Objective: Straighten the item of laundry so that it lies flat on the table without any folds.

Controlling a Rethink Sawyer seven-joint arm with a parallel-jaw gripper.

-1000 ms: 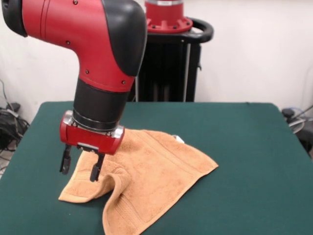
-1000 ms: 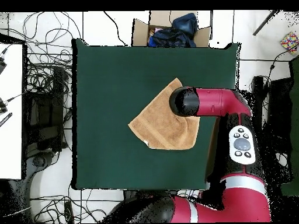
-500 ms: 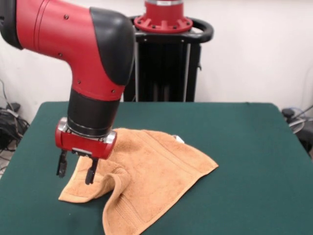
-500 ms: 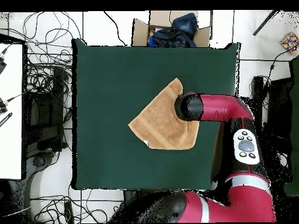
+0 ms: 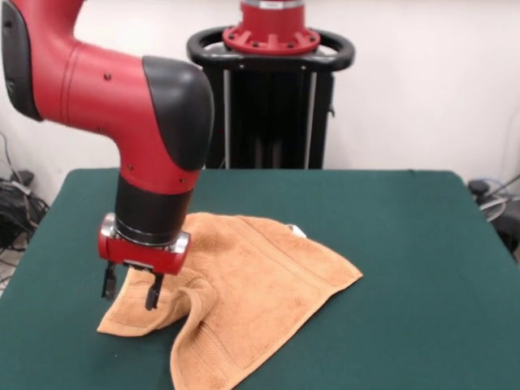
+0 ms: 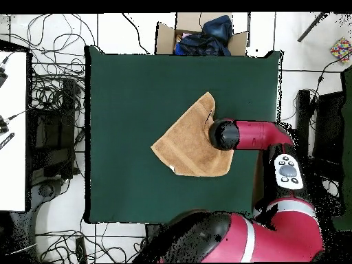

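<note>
Gripper (image 5: pixel 130 290) is held with jaws apart, nothing clamped between them. Towel (image 5: pixel 244 284) is spread on the green table (image 5: pixel 406 268), mostly to the camera-right of the jaws in the front view; its corner is directly below the fingertips (image 5: pixel 151 298). A raised fold (image 5: pixel 197 305) is seen just beside the jaws, running toward the front edge. A small white tag (image 5: pixel 297 231) is seen at the towel's far edge, well apart from the jaws. In the overhead view the wrist (image 6: pixel 221 134) is seen over the towel's edge (image 6: pixel 206 113)

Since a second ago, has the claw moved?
Yes. In the front view the claw has shifted left and slightly down, toward the towel's left corner.
</note>
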